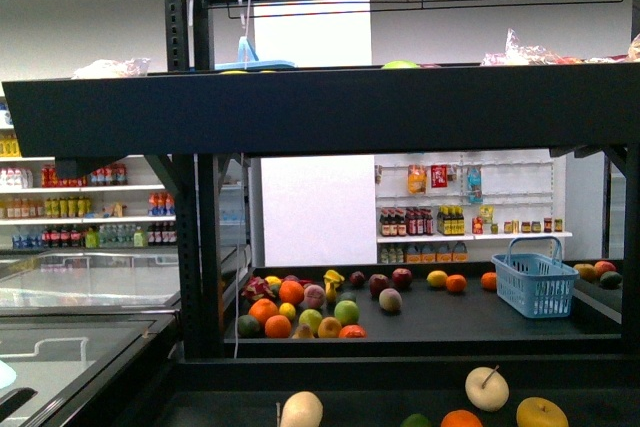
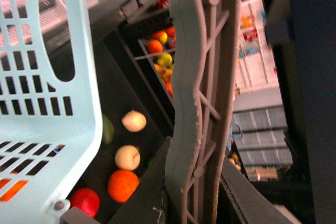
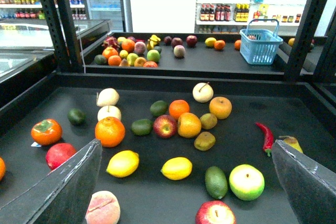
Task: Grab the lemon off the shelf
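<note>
Two yellow lemons lie on the black shelf (image 3: 247, 114) tier in the right wrist view. One lemon (image 3: 177, 168) is near the middle and the other lemon (image 3: 123, 163) lies closer to one finger. My right gripper (image 3: 185, 150) hangs open above the tier, its fingers spread wide with both lemons between them, touching neither. In the left wrist view my left gripper (image 2: 191, 192) is shut on the grey basket handle (image 2: 194, 103), with the pale blue basket (image 2: 47, 103) hanging beside it. The front view shows the shelf (image 1: 300, 107) but neither arm.
Around the lemons lie an orange (image 3: 109, 131), an avocado (image 3: 216, 181), a green apple (image 3: 246, 181), a red apple (image 3: 215, 213), a peach (image 3: 102, 207) and a red chilli (image 3: 267, 136). Another blue basket (image 3: 260, 45) stands on the far tier. A black post (image 3: 55, 19) flanks the tier.
</note>
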{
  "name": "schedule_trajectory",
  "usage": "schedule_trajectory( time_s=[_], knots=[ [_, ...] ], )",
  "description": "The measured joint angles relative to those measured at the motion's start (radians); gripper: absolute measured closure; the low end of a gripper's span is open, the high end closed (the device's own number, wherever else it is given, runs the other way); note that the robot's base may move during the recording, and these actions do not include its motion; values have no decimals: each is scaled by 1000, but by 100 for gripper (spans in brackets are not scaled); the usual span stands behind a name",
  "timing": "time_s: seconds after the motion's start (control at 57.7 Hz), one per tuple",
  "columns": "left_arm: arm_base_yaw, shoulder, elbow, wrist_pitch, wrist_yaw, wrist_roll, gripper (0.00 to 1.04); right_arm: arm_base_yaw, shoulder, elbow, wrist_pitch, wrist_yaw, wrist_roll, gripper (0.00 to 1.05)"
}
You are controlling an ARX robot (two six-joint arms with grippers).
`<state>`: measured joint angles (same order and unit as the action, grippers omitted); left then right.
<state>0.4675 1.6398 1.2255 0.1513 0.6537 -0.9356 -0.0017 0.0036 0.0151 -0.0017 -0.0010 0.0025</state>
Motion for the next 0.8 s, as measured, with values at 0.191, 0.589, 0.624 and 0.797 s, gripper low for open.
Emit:
schedule_trajectory(
  time_s=[0.191,0.589,0.624,0.797],
  knots=[
    [-278,-226,-155,-77,25,126,92,0,0,0,0,0,0,7],
    [-787,-153,-241,116,-98,69,92,0,0,0,0,0,0,7],
    [-809,-139,-238,126,-101,57,92,0,0,0,0,0,0,7],
    [-901,-72,-207,144,-132,4,92,0,0,0,0,0,0,7]
  ],
)
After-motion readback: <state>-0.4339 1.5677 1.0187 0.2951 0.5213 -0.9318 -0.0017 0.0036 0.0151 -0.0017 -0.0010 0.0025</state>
